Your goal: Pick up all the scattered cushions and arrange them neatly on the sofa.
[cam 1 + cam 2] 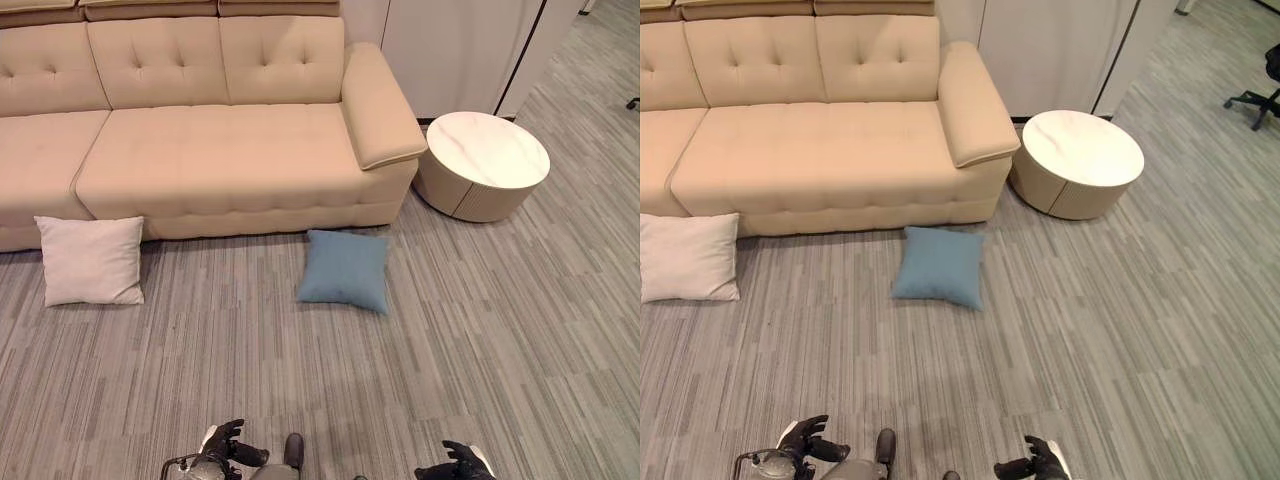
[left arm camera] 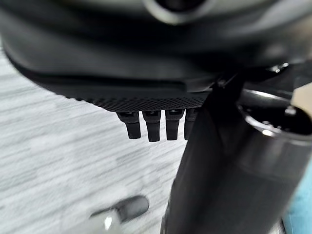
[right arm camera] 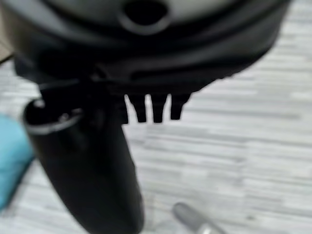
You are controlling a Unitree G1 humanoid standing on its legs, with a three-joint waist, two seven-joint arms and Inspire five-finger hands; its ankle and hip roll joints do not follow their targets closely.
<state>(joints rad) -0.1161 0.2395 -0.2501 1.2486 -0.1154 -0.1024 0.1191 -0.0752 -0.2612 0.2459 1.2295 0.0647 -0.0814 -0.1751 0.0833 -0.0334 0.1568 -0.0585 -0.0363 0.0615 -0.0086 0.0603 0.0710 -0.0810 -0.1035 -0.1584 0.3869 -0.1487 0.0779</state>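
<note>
Cushions lie before the long beige tufted sofa [image 1: 220, 150]: square blue fabric cushion [image 1: 344, 270] ahead, nearer the empty, relaxed right hand [image 1: 455, 464]; white cushion [image 1: 92, 260] nearer the relaxed left hand [image 1: 228, 443].

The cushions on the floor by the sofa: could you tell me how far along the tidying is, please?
Nothing looks done yet: the sofa seat holds no cushions. The white cushion and the blue cushion both lie on the carpet at its front edge. Nothing is in hand; the left hand and right hand hang low, empty, fingers relaxed. Both cushions remain to be picked up and placed.
</note>
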